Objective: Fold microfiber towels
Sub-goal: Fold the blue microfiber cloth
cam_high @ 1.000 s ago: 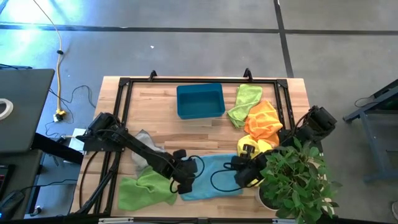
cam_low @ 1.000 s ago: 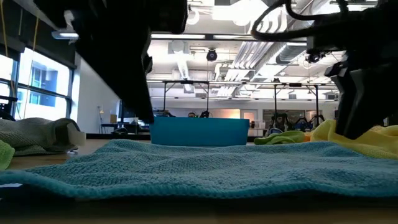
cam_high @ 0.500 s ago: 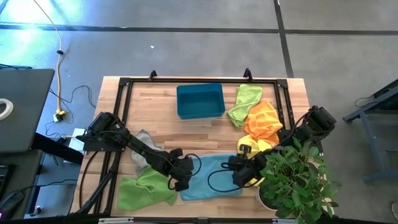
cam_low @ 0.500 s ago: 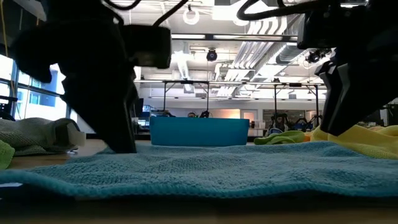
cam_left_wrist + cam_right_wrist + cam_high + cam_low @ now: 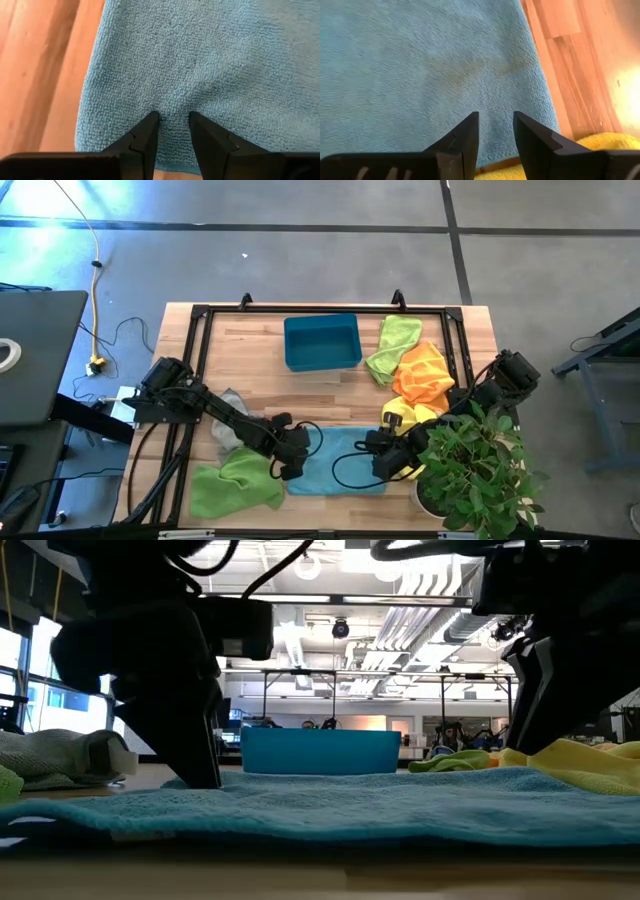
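A light blue microfiber towel [image 5: 340, 462] lies spread flat near the table's front edge. My left gripper [image 5: 172, 117] stands on its left part, open by a narrow gap, pointing steeply down. My right gripper [image 5: 495, 117] stands over the towel's right part [image 5: 420, 60], close to its right edge, also open by a narrow gap. A green towel [image 5: 235, 485] lies crumpled at the near left and a grey one [image 5: 230, 428] behind it. Lime green [image 5: 395, 345], orange [image 5: 425, 375] and yellow [image 5: 405, 415] towels lie heaped at the right. My left gripper sets both fingertips [image 5: 150, 122] down on the blue towel's top face near its left edge [image 5: 172, 107], coming from above at a steep slant. The cloth dimples a little between the tips and stays flat on the table. My right gripper: I cannot tell whether its tips touch the towel.
A teal bin [image 5: 322, 342] stands at the far middle. A leafy potted plant [image 5: 470, 470] crowds the near right corner beside my right arm. A black frame [image 5: 200, 315] runs along the table's edges. Bare wood [image 5: 250, 365] lies between bin and blue towel.
My left gripper has come down onto the blue towel and shifted a little toward the table's left and far side. My right gripper has tipped slightly, its fingers swinging toward the towel's middle. The towel's near edge lies flatter than before.
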Controlling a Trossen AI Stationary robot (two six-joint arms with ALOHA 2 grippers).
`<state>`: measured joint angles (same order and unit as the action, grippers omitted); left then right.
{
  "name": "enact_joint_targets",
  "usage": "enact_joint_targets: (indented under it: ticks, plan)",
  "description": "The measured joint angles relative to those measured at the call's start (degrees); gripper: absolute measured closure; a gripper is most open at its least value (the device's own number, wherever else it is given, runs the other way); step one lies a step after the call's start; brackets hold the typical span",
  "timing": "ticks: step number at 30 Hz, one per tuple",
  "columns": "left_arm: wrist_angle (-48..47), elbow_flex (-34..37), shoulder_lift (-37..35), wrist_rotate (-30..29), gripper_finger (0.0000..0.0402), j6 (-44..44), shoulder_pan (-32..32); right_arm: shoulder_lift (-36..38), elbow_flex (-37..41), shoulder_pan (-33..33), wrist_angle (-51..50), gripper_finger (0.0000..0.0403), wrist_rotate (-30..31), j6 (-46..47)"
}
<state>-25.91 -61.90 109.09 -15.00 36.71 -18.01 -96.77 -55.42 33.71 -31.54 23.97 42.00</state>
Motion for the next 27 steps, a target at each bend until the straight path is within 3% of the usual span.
enact_joint_targets:
  ticks: [14, 27]
  plan:
    - [-4.94, 0.06, 0.07, -2.79, 0.0298, -5.73, 6.2, -2.14, 0.0, -2.92, 0.85, 0.029, 0.25, -0.24]
    - [-5.88, 0.07, 0.03, -1.65, 0.0298, -5.35, 7.14, -6.78, -0.17, -9.84, 1.54, 0.029, -1.08, -9.53]
